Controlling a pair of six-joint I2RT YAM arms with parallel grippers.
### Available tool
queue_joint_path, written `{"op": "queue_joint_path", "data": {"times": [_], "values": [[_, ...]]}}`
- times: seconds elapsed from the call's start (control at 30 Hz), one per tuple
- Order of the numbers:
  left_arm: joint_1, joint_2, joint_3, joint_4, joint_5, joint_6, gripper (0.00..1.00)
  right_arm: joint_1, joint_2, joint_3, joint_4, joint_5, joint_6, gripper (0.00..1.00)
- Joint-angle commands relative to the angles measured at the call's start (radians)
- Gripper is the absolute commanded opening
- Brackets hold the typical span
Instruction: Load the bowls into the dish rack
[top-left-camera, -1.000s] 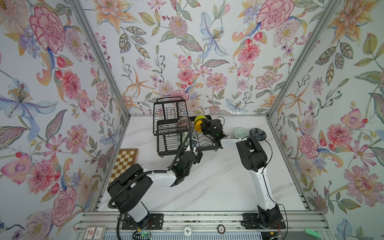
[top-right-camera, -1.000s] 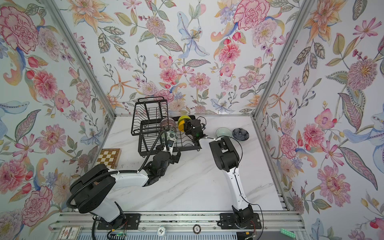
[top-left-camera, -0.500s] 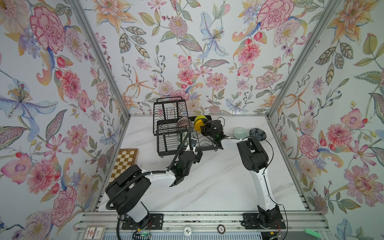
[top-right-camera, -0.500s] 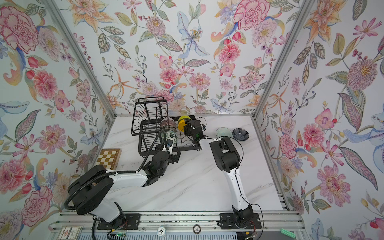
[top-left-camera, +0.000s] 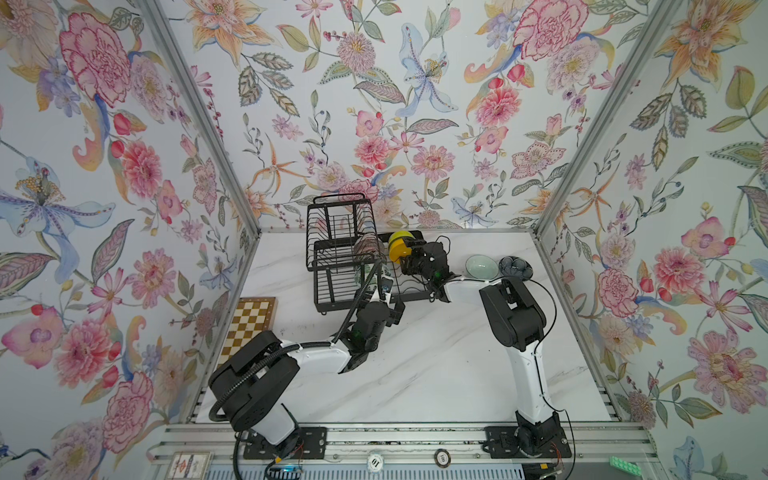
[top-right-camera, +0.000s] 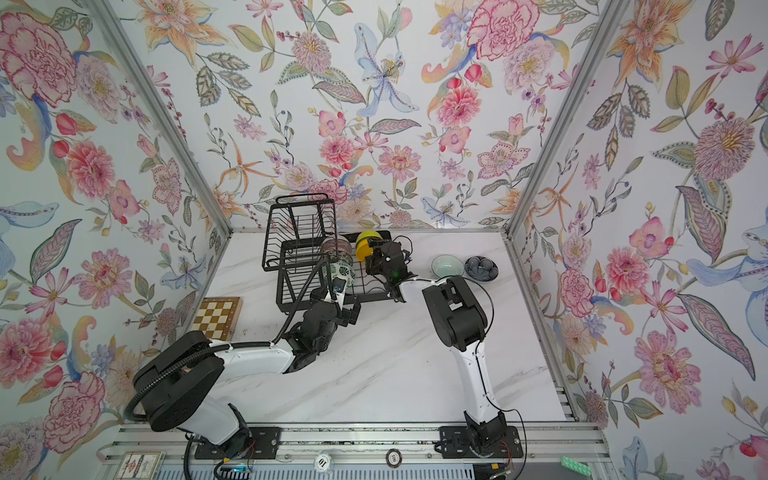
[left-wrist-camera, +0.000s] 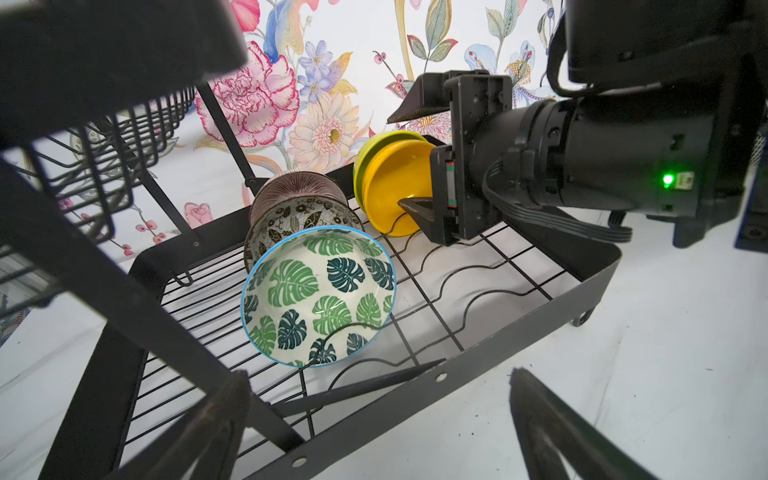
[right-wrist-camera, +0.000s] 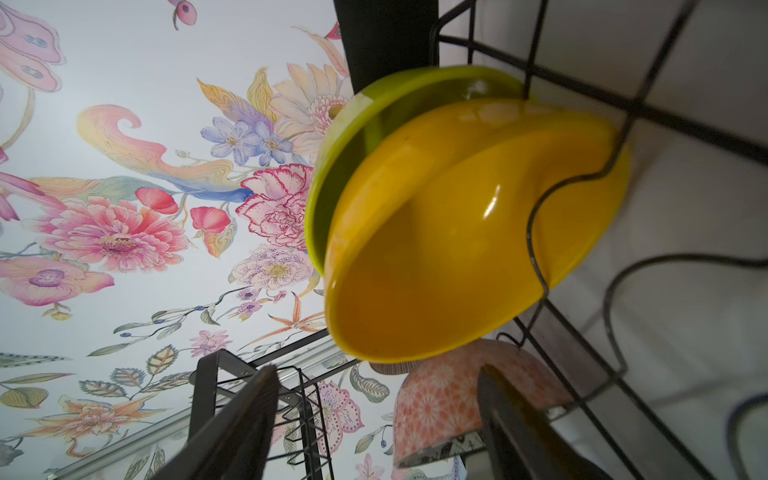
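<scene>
Presently we log the right tool (right-wrist-camera: 376, 370) spread wide, close by the orange-yellow bowl (right-wrist-camera: 436, 249) in the dish rack (left-wrist-camera: 498, 342); left tool (left-wrist-camera: 376, 378) wide, empty.

A white disc (top-right-camera: 323, 460) reads 10; a dark disc (top-right-camera: 393, 457) 100.

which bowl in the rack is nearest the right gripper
The orange-yellow bowl, on edge against the lime green bowl; the open right gripper is at its rim. The leaf-print, black-and-white and pink ribbed bowls stand farther away.
</scene>
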Motion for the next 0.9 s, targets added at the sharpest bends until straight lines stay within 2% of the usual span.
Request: {"op": "queue_joint_path", "data": {"times": [0.0,0.1,0.2,0.53,0.7,0.87], "values": [[0.002,-0.032,0.002,-0.009,-0.018,-0.01,0.99,0.009,-0.072,-0.035,0.018,0.0,-0.01,0.82],[-0.006,-0.039,0.01,-0.02,-0.022,-0.001,0.99,0.012,-0.112,-0.071,0.014,0.008,-0.012,0.93],[-0.013,-0.046,0.016,-0.023,-0.024,-0.004,0.99,0.014,-0.148,-0.097,0.009,0.008,-0.018,0.98],[-0.033,-0.106,0.015,-0.056,-0.028,-0.002,0.99,0.018,-0.288,-0.215,0.017,0.028,-0.067,0.99],[-0.045,-0.125,0.034,-0.077,-0.036,0.019,0.99,0.005,-0.383,-0.261,-0.021,0.039,-0.154,0.99],[-0.056,-0.13,0.079,-0.087,-0.03,0.056,0.99,-0.026,-0.485,-0.292,-0.141,0.053,-0.29,0.99]]}}
